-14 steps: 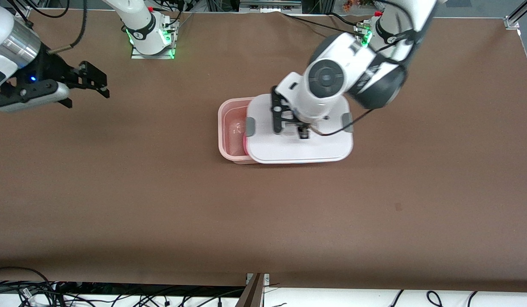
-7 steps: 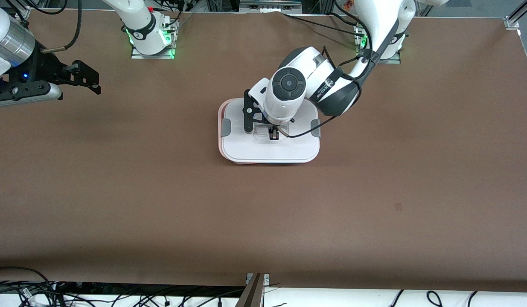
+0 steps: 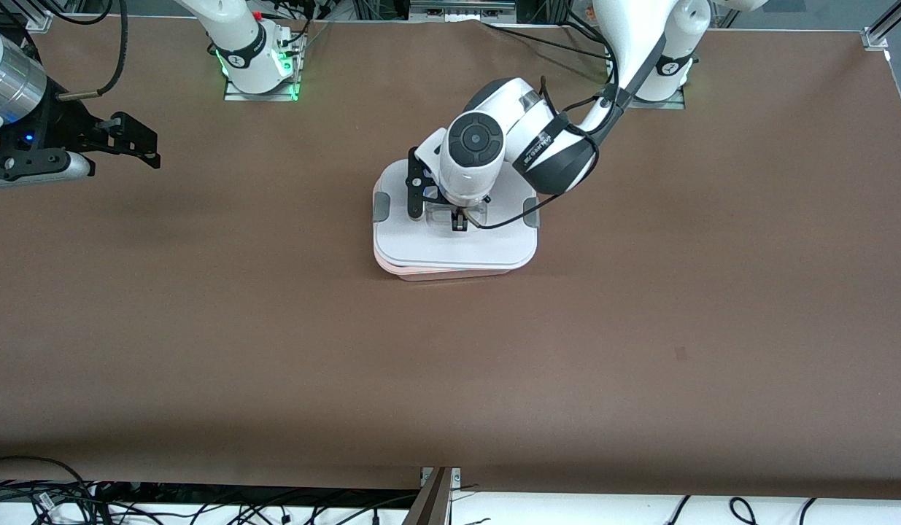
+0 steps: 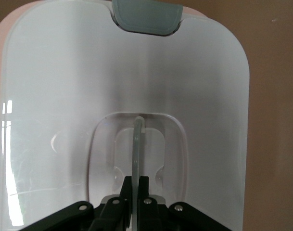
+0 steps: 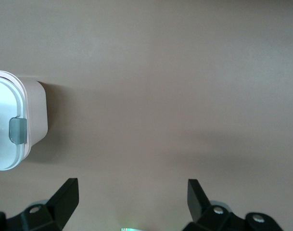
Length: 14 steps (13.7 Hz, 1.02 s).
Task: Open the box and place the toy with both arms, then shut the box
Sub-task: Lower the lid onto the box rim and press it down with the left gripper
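Front view, bench middle: the box (image 3: 450, 271) is seen toward the base-side edge, about midway between the left arm's end and the right arm's, with the white lid (image 3: 454, 244) lying on top of it.
Front view, lid fit: a pale pink rim is left showing under the lid's camera-side edge, so the lid is judged to be laid on but perhaps not fully seated.
Front view, left gripper (image 3: 458, 221): it is set down on the lid's middle, over the clear handle.
Front view, right gripper (image 3: 140, 144): it is held in the air over the corner at the right arm's end, where that arm waits.
Left wrist view, handle (image 4: 137, 144): the clear upright strip is pinched between the black fingers, which are pressed together on it.
Left wrist view, clip (image 4: 147, 16): one grey clip is seen at the lid's edge.
Right wrist view, fingers (image 5: 65, 196): they are spread wide over bare bench, with nothing held.
Right wrist view, toy: it is not seen anywhere and is judged to be inside the box.
Progress: closing is judged nearly done; release of the handle, and perhaps pressing down, remains.
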Each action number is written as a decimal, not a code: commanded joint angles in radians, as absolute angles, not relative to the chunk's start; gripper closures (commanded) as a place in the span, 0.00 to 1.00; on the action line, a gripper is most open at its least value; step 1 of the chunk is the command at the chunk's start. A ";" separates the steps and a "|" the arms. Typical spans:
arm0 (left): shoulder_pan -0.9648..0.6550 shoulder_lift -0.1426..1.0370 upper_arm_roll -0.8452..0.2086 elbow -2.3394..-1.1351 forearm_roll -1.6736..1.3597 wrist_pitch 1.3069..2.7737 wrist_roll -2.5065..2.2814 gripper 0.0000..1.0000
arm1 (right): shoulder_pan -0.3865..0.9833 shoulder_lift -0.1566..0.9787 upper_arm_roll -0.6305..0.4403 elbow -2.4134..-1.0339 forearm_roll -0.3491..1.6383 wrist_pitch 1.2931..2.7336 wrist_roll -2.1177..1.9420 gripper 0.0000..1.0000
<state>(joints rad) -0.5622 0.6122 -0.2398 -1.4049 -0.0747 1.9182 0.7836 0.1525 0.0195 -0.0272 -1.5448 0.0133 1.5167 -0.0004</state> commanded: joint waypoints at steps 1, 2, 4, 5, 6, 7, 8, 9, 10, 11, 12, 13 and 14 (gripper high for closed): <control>-0.568 0.615 -0.230 -1.413 -0.098 1.921 0.708 1.00 | 0.164 0.018 -0.026 -1.529 -0.015 1.517 0.005 0.00; -0.569 0.615 -0.230 -1.413 -0.098 1.919 0.666 1.00 | 0.163 0.018 -0.026 -1.529 -0.015 1.517 0.005 0.00; -0.571 0.618 -0.230 -1.419 -0.110 1.919 0.606 1.00 | 0.160 0.017 -0.029 -1.520 -0.012 1.517 0.003 0.00; -0.568 0.620 -0.230 -1.419 -0.121 1.919 0.591 1.00 | 0.158 0.018 -0.029 -1.517 -0.012 1.516 0.002 0.00; -0.566 0.618 -0.230 -1.419 -0.139 1.921 0.583 1.00 | 0.160 0.018 -0.029 -1.517 -0.014 1.516 0.002 0.00; -0.566 0.620 -0.230 -1.417 -0.146 1.921 0.580 1.00 | 0.160 0.018 -0.029 -1.517 -0.015 1.516 0.005 0.00; -0.565 0.620 -0.230 -1.416 -0.146 1.921 0.578 1.00 | 0.160 0.018 -0.029 -1.517 -0.015 1.517 0.008 0.00; -0.558 0.620 -0.229 -1.414 -0.146 1.921 0.578 1.00 | 0.158 0.018 -0.029 -1.517 -0.015 1.517 0.011 0.00; -0.557 0.620 -0.229 -1.414 -0.144 1.922 0.580 1.00 | 0.156 0.018 -0.029 -1.517 -0.014 1.517 0.014 0.00; -0.557 0.621 -0.229 -1.419 -0.143 1.943 0.580 1.00 | 0.156 0.018 -0.029 -1.517 -0.015 1.517 0.012 0.00; -0.558 0.629 -0.229 -1.417 -0.141 1.954 0.580 1.00 | 0.156 0.018 -0.029 -1.517 -0.015 1.517 0.008 0.00; -0.558 0.633 -0.229 -1.413 -0.132 1.957 0.583 1.00 | 0.156 0.018 -0.029 -1.517 -0.015 1.517 0.009 0.00; -0.558 0.634 -0.227 -1.411 -0.129 1.968 0.594 1.00 | 0.156 0.018 -0.031 -1.517 -0.015 1.517 0.012 0.00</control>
